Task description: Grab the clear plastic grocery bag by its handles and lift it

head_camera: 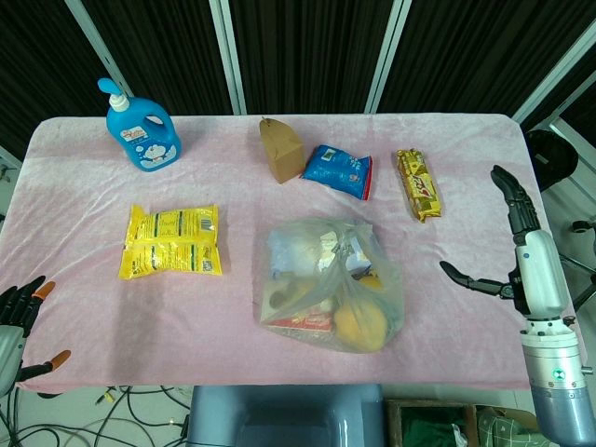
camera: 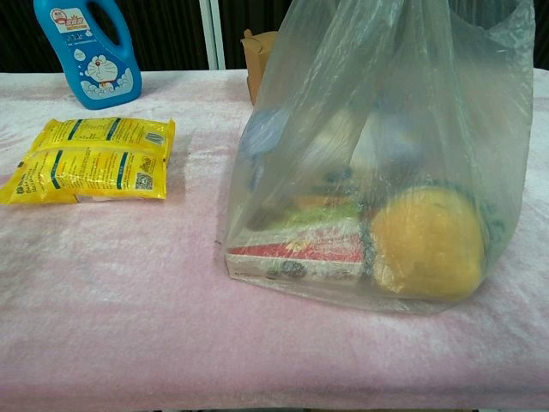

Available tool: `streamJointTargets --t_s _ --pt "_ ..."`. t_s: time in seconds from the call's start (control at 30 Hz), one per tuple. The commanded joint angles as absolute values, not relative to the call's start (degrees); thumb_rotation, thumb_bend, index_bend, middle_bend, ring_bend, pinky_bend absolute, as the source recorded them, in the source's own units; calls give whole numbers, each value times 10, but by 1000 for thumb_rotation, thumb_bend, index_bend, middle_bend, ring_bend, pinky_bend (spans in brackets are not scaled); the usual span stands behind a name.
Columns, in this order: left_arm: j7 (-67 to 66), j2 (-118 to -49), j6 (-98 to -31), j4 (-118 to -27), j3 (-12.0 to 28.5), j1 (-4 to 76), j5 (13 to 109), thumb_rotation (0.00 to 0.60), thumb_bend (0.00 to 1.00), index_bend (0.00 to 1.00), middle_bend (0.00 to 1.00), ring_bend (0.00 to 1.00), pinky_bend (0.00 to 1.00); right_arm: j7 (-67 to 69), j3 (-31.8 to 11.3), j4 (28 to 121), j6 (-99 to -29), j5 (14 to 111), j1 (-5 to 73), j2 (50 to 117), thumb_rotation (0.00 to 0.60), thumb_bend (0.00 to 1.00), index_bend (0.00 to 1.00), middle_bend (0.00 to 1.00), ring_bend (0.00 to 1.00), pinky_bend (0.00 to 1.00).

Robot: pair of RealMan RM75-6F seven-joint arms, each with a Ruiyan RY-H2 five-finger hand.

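The clear plastic grocery bag (head_camera: 331, 284) stands on the pink table near the front middle, holding an orange fruit, a red-edged box and other packets. Its handles (head_camera: 346, 244) sag over the top of the contents. In the chest view the bag (camera: 377, 163) fills the right half, and its handles run out of the top of the frame. My right hand (head_camera: 517, 244) hovers open above the table's right side, fingers spread, well apart from the bag. My left hand (head_camera: 20, 321) is at the front left corner, open, off the table. Neither hand shows in the chest view.
A yellow packet (head_camera: 173, 241) lies left of the bag. At the back stand a blue bottle (head_camera: 140, 126), a brown carton (head_camera: 279, 149), a blue snack pouch (head_camera: 338, 170) and a yellow-red biscuit pack (head_camera: 418, 183). The pink cloth (head_camera: 84, 196) covers the table.
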State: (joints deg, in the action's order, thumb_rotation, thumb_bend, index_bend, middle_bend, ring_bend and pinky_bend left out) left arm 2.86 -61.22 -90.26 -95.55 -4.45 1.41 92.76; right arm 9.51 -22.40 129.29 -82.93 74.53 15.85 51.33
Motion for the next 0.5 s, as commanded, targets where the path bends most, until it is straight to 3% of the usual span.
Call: streamJointTargets --t_s 0.03,0.5 --pt "29 -612 -902 -956 -44 14 927 600 39 15 0 35 7 91 -222 1296 -826 742 162 517 600 77 0 0 0 16" --pt "37 -608 -898 -954 -40 13 932 600 39 15 0 35 7 56 -207 1297 -827 750 171 539 600 76 0 0 0 16"
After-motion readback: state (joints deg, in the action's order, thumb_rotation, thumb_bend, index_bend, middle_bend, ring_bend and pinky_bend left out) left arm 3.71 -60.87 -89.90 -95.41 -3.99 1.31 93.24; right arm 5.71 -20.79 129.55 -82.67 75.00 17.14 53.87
